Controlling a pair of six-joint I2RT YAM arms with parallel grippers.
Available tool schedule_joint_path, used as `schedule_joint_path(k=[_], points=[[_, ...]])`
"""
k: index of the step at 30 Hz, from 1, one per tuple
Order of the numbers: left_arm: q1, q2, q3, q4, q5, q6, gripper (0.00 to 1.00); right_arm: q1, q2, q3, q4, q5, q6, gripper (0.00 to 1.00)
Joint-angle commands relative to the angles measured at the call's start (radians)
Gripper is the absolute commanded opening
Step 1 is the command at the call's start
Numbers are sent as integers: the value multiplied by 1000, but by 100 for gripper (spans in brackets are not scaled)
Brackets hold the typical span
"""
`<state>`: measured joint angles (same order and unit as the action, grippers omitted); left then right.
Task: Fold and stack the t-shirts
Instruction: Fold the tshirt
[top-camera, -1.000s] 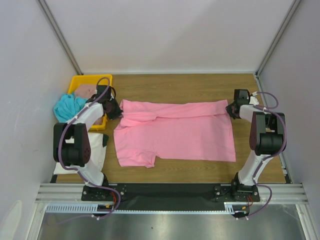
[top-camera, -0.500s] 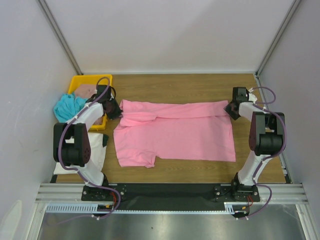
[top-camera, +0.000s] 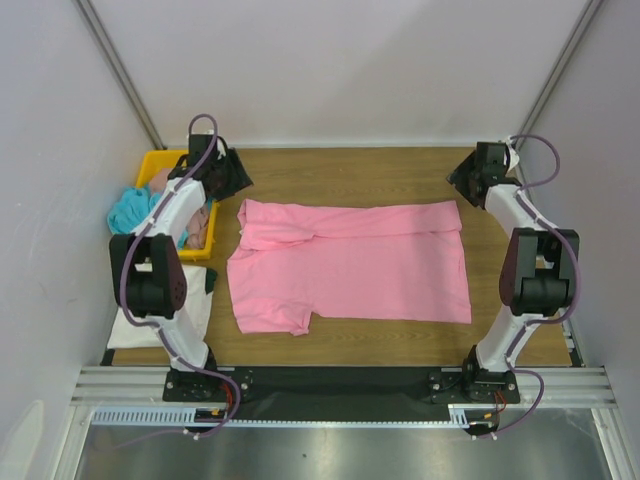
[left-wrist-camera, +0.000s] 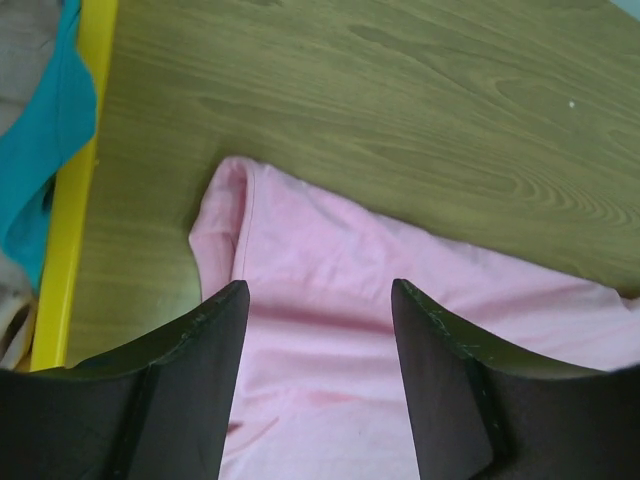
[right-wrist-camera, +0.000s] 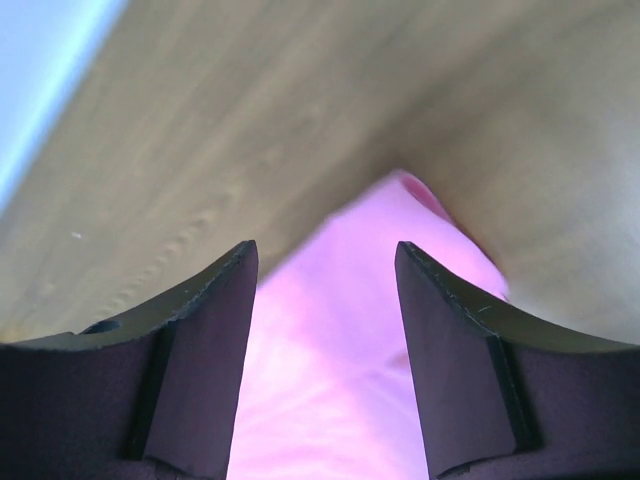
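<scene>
The wide brown wooden table (top-camera: 380, 170) carries everything. In its middle the bright pink cotton t-shirt (top-camera: 350, 265) lies flat, its far edge folded over in a narrow band, one short sleeve pointing to the near side. At the near left lies the cream-white t-shirt with dark trim (top-camera: 195, 320), half hidden under the left arm, so I cannot tell its shape. The yellow plastic tray (top-camera: 160, 160) stands in the far left corner, also partly covered by that arm. The turquoise t-shirt (top-camera: 125, 208) hangs crumpled over its left rim, and the dusty brown-pink t-shirt (top-camera: 198, 226) shows only in small patches. The left gripper (left-wrist-camera: 320, 290) hovers over the pink shirt's far left corner, jaws apart, gripping nothing. The right gripper (right-wrist-camera: 325, 250) hovers over the far right corner, likewise apart and empty; its view is blurred.
</scene>
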<state>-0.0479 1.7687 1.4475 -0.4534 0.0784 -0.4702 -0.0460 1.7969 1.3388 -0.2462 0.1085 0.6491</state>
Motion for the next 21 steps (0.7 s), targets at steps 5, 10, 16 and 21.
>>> schedule_joint_path(k=[5, 10, 16, 21], points=[[-18, 222, 143, 41, -63, -2, 64, 3, 171, 109, 44, -79, -31, 60], [-27, 293, 174, 35, -132, 1, 57, -2, 216, 134, 42, -79, -52, 60], [-29, 322, 156, 61, -135, 13, 38, -12, 268, 161, 1, -70, -66, 59], [-29, 325, 140, 102, -135, 22, 30, -17, 279, 149, -18, -69, -65, 58]])
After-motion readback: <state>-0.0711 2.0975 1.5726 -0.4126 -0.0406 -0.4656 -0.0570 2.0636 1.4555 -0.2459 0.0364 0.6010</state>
